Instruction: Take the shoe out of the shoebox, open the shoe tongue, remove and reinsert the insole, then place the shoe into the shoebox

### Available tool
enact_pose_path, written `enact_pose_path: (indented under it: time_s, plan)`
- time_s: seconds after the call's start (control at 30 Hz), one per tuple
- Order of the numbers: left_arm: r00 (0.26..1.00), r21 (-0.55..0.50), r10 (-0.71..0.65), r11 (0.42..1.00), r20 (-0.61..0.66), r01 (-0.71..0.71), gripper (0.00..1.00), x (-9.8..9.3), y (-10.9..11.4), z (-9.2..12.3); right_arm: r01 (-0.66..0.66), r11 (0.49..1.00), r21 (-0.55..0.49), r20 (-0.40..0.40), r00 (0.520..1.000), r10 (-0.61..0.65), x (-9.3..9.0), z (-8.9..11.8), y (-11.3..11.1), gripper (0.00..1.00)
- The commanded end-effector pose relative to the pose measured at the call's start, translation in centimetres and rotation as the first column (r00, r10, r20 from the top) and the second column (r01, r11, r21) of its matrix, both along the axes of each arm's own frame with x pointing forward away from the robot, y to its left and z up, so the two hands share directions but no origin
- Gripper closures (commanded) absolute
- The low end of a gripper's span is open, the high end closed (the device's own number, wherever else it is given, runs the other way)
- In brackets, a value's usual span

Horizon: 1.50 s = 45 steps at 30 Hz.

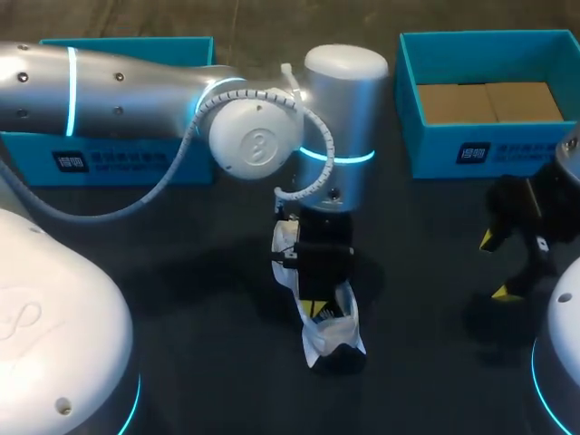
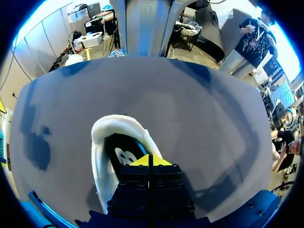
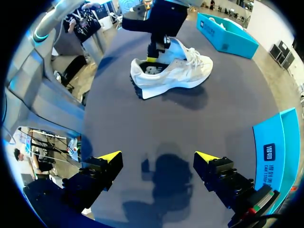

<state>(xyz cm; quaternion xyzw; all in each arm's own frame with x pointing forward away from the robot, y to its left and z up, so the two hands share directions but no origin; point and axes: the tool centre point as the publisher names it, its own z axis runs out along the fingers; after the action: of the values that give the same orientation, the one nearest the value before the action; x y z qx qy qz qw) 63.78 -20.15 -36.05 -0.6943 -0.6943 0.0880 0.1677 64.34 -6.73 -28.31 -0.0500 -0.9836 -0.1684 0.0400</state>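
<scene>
A white shoe point(image 1: 328, 333) point(image 3: 176, 71) lies on the dark table between two teal boxes. My left gripper point(image 1: 319, 310) point(image 2: 150, 160) comes down at a tilt into the shoe's mouth, shut, yellow tips together just over the black insole point(image 2: 123, 156) with its white mark. Whether anything is pinched I cannot tell. The padded heel collar point(image 2: 116, 126) curves ahead of the tips. In the right wrist view the left gripper point(image 3: 153, 58) stands in the shoe's opening. My right gripper point(image 1: 504, 266) point(image 3: 158, 156) hangs open over bare table at the right, well apart from the shoe.
A teal shoebox point(image 1: 471, 149) with a cardboard insert stands at the back right, its wall point(image 3: 275, 152) close beside my right gripper. A second teal box point(image 1: 109, 159) point(image 3: 228, 35) stands at the back left, partly behind my left arm point(image 1: 136, 86).
</scene>
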Motion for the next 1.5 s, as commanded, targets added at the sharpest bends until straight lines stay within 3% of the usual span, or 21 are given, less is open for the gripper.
enact_pose_path:
  time_s: [0.03, 0.5, 0.8, 1.2, 1.5]
  plan:
    - [1.0, -0.006, 0.005, 1.0, 0.008, -0.005, 1.0, -0.2, -0.2, -0.8, 0.002, 1.0, -0.002, 0.002, 1.0, -0.002, -0.1, 0.0, 0.0, 0.0]
    - [0.997, 0.009, 0.066, 0.998, 0.033, -0.067, 1.0, 0.2, -0.4, -4.1, 0.002, 1.0, -0.002, 0.002, 1.0, -0.002, -0.1, 0.0, 0.0, 0.0]
    - [0.987, -0.05, 0.13, 0.991, 0.09, -0.126, 1.0, 0.9, -0.7, -5.5, 0.002, 1.0, -0.002, 0.002, 1.0, -0.002, -0.1, 0.0, 0.0, 0.0]
    - [0.996, -0.076, 0.093, 0.993, 0.01, -0.092, 1.0, 0.3, -1.0, -1.4, 0.002, 1.0, -0.002, 0.002, 1.0, -0.002, -0.1, 0.0, 0.0, 0.0]
    - [0.999, -0.028, 0.047, 0.998, -0.009, -0.047, 1.0, -1.2, -1.3, -2.7, 0.002, 1.0, -0.002, 0.002, 1.0, -0.002, -0.1, 0.0, 0.0, 0.0]
